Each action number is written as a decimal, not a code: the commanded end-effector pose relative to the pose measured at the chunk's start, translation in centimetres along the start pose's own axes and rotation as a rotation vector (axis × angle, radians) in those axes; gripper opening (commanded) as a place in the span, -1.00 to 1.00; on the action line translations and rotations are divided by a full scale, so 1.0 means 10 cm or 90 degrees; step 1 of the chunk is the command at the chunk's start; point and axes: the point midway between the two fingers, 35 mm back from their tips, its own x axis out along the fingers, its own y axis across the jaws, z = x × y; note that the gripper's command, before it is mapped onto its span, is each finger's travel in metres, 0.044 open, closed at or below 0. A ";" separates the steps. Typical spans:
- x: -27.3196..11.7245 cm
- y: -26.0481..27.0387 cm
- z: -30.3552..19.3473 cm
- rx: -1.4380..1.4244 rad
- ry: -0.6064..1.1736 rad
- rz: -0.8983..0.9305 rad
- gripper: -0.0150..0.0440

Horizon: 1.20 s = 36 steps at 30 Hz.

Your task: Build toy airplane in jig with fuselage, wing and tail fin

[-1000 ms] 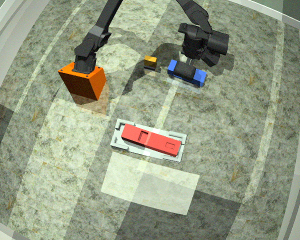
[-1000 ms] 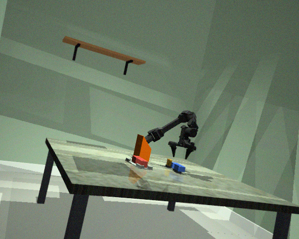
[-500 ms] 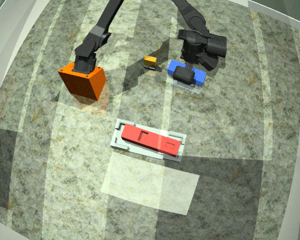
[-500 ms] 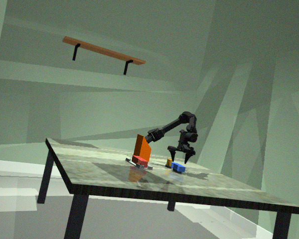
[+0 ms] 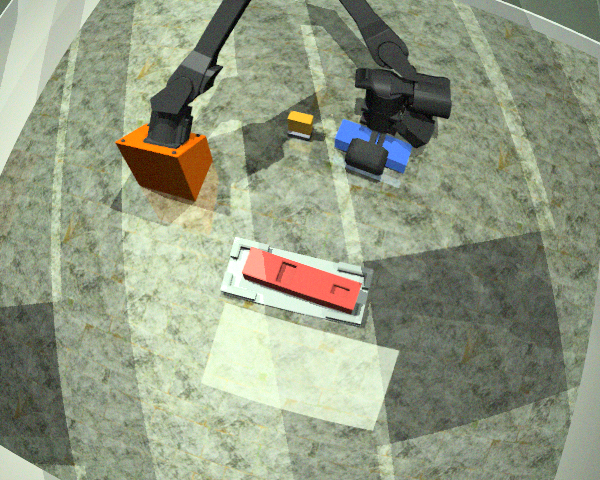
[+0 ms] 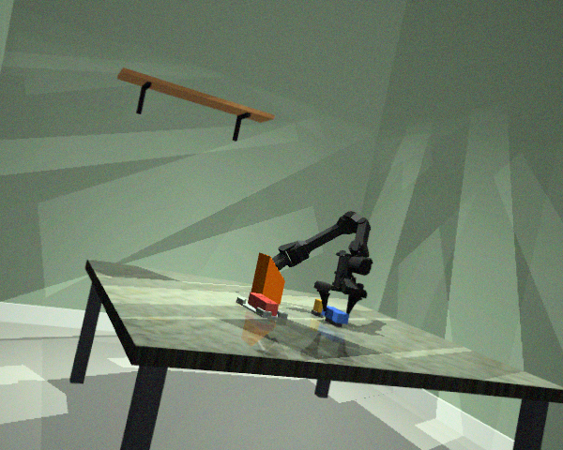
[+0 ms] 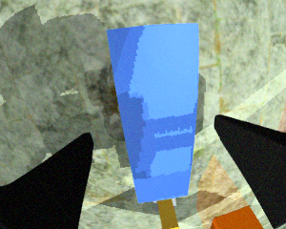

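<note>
The red fuselage (image 5: 300,279) (image 6: 262,302) lies flat in the white jig cradle (image 5: 285,303) at the table's middle, with two dark sockets on its top. The blue wing (image 5: 397,153) (image 6: 337,316) (image 7: 157,110) lies on the table at the back right. My gripper (image 5: 388,146) (image 6: 337,302) (image 7: 154,130) is open and low over the wing, with one finger on each side of it and gaps between them. The small yellow tail fin (image 5: 300,124) (image 6: 317,306) (image 7: 166,214) stands on the table just left of the wing.
The arm's orange base block (image 5: 166,162) (image 6: 267,278) (image 7: 235,219) stands at the back left, behind the jig. A wooden shelf (image 6: 194,94) hangs on the wall far above the table.
</note>
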 end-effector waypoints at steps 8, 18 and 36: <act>0.16 -0.02 -0.02 0.006 0.004 -0.002 1.00; 0.16 -0.02 -0.02 0.006 0.004 -0.002 0.18; 0.04 -0.02 0.00 -0.006 0.008 -0.009 -0.49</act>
